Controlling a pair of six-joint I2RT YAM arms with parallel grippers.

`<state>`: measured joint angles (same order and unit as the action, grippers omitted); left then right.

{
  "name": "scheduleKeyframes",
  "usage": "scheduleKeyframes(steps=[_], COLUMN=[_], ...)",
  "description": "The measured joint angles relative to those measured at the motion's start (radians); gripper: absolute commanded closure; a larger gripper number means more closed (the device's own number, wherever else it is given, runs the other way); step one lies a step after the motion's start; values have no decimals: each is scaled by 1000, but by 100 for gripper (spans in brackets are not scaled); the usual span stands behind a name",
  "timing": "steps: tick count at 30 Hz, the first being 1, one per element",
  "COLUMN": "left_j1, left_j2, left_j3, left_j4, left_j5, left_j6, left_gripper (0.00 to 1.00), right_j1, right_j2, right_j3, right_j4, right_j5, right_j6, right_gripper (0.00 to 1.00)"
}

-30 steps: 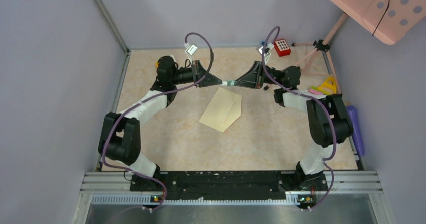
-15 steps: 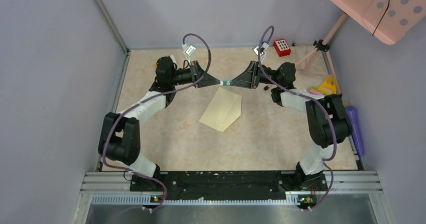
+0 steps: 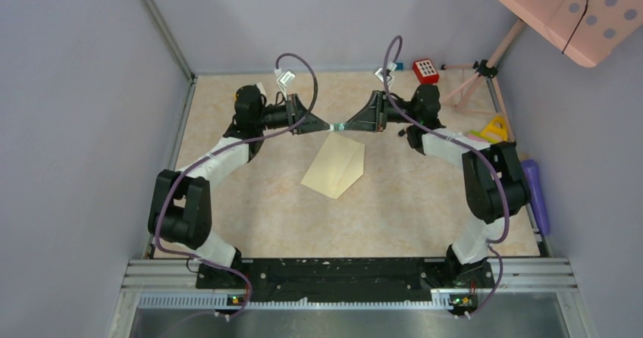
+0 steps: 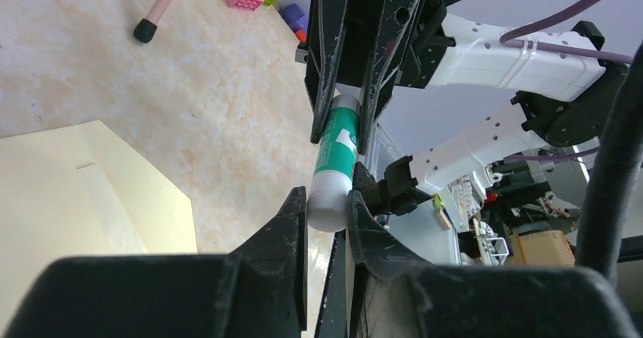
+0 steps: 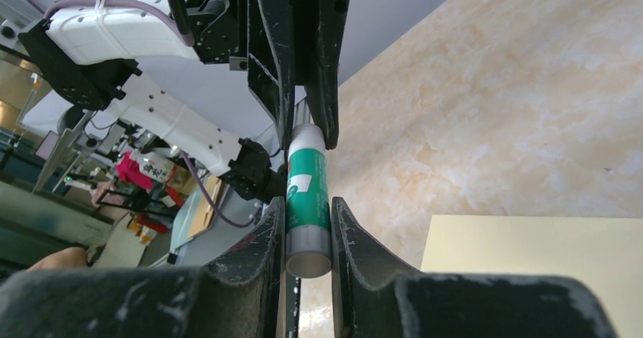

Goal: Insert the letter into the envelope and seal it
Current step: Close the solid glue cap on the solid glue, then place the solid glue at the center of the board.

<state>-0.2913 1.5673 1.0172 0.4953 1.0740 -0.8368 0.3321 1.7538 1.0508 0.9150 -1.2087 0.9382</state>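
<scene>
Green-and-white glue stick [image 3: 339,126] pinched end to end: white end in left gripper [image 4: 327,201], grey end in right gripper [image 5: 307,211]. Both pairs of jaws nearly closed, the narrow gap filled by the stick, tight on it. Held in the air above the table [image 3: 250,201], just behind the far corner of the envelope [image 3: 334,164].

Against a second ago: slight drift of stick and both claw tips to the left, right wrist now further back, its cable arched a little higher. No change in jaw width on either side. Envelope unmoved, flat mid-table, pointed flap apparently unfolded, nothing touching it.

Reads as uncapping or a handover of the glue, not yet resolved: stick looks whole, no gap along it. So sealing step only in preparation, no glue on the flap yet. Cannot tell whether the letter is already inside; no loose sheet visible on the table.
</scene>
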Motion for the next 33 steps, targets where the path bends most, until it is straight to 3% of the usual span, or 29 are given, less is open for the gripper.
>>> scheduleKeyframes(steps=[10,17,20,26,30,33], left_j1=[16,-24,-91,-83,-78,-76], left_j2=[-13,-14,-14,-18,-18,-18], left_j3=[0,-25,-26,-36,-38,-38], left_j4=[-27,-83,-86,-104,-103,-95], left_j5=[75,176,177,132,102,86], left_j6=[3,11,30,34,33,26], left_gripper=[100,100,100,100,86,66], right_j1=[30,105,191,193,188,180], right_j2=[14,43,42,38,30,27], right_j3=[72,127,137,137,137,136], right_j4=[-83,2,-4,-77,-111,-119], right_j5=[-54,6,23,79,95,97], right_j6=[-29,27,24,-47,-78,-106], right_gripper=[100,100,100,100,100,100])
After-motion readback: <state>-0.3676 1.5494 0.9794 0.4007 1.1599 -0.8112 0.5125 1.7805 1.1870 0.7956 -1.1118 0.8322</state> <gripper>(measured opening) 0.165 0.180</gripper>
